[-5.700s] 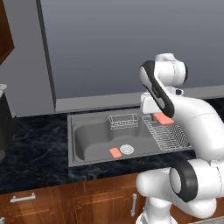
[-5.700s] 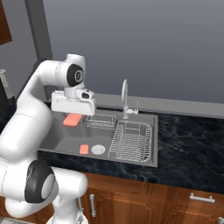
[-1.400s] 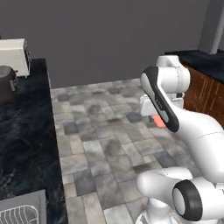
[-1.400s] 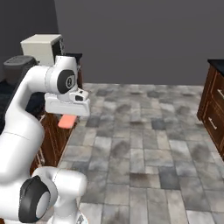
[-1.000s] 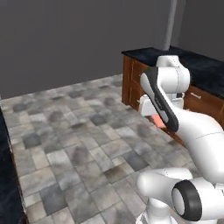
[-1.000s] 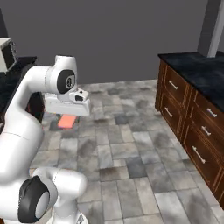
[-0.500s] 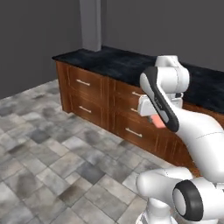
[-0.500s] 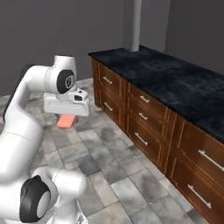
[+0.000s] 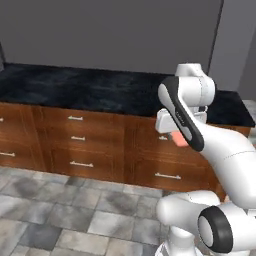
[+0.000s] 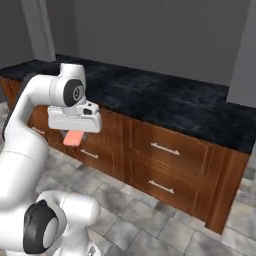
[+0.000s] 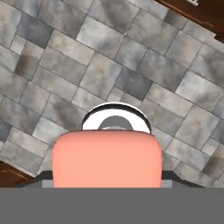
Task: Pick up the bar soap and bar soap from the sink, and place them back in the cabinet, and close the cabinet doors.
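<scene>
One salmon-pink bar soap (image 10: 73, 138) hangs under my white hand, with my gripper (image 10: 74, 135) shut on it. From the left base view the bar soap (image 9: 179, 139) peeks out below the gripper (image 9: 178, 136), level with the top drawers. In the hand view the bar soap (image 11: 107, 158) sits between the fingertips, with tiled floor far beneath it. The sink, the cabinet and the cabinet doors are out of view.
A long black stone counter (image 10: 165, 100) runs over low reddish-brown drawers (image 9: 75, 145) with short horizontal handles, close ahead of the arm. Grey wall rises behind it, with a grey pillar (image 9: 232, 45) at the right. Grey stone floor tiles (image 11: 131, 57) lie below.
The base has driven and turned, so the whole scene swung from the sink past open floor to this drawer counter. The soap stays gripped in the same raised arm pose.
</scene>
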